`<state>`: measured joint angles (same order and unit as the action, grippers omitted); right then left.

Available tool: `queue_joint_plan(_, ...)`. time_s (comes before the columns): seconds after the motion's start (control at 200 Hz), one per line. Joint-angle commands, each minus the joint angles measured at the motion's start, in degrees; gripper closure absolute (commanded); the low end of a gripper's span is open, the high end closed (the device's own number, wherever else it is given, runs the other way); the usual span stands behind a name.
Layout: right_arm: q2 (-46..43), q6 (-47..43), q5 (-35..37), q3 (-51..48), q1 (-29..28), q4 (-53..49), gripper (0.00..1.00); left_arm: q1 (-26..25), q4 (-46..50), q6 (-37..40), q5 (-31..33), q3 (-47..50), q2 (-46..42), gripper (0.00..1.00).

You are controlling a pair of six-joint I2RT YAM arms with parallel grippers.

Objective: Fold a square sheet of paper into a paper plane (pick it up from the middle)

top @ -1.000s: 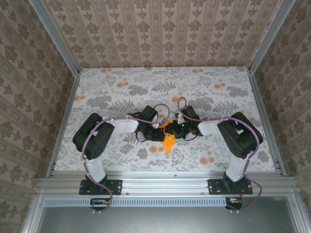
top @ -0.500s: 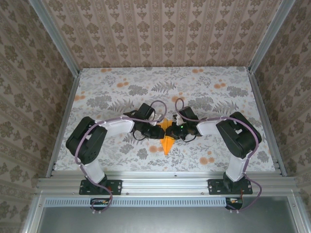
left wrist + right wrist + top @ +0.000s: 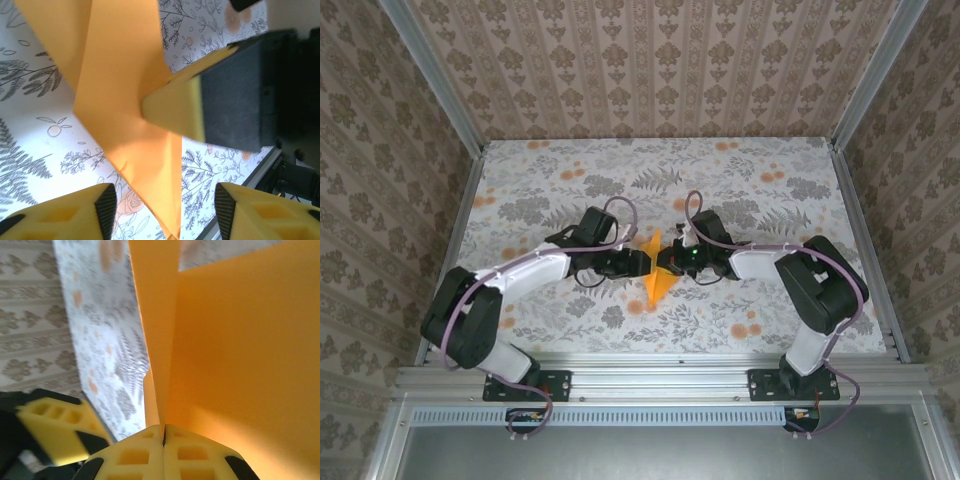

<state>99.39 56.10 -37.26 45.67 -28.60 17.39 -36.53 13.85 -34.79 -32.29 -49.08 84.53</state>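
The paper plane lies with its near tip toward 6 o'clock. At its 3 o'clock the right gripper is clamped on the fold. At 9 o'clock the left gripper gapes, empty. The right should probably hold firm while the left takes the other wing.

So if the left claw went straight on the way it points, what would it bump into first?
Most likely the orange paper plane, pinched in the right gripper just ahead of the open left gripper; exact depth is unclear.
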Motion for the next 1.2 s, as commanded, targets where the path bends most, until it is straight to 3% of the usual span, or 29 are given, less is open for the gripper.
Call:
queue_joint_plan(0.0, -3.1, 4.9, -2.1, -0.4, 0.8, 5.6, 0.98, 0.9, -3.6, -6.4, -0.4, 2.8, -4.9, 0.37)
queue_joint_plan(0.09, -4.2, 6.8, -2.1, -0.1, 1.2, 7.1, 0.98, 0.9, -6.8, -9.6, -1.2, 4.7, -7.6, 0.31)
queue_joint_plan(0.61, -7.8, 15.6, -1.9, -0.5, 2.6, 15.5, 0.99, 0.8, -27.0, -29.4, -4.2, 12.9, -10.9, 0.23)
queue_joint_plan(0.83, -7.6, 17.9, -1.9, -0.7, 2.7, 18.3, 1.00, 0.8, -32.2, -34.3, -6.3, 12.4, -10.1, 0.33)
queue_joint_plan(1.115, -7.0, 19.7, -1.7, -1.2, 2.8, 21.1, 1.00, 1.2, -33.3, -35.0, -7.0, 12.3, -9.9, 0.53)
queue_joint_plan(1.195, -6.8, 20.5, -1.9, -1.7, 3.0, 22.5, 1.00, 1.3, -33.6, -35.0, -7.4, 12.2, -9.9, 0.55)
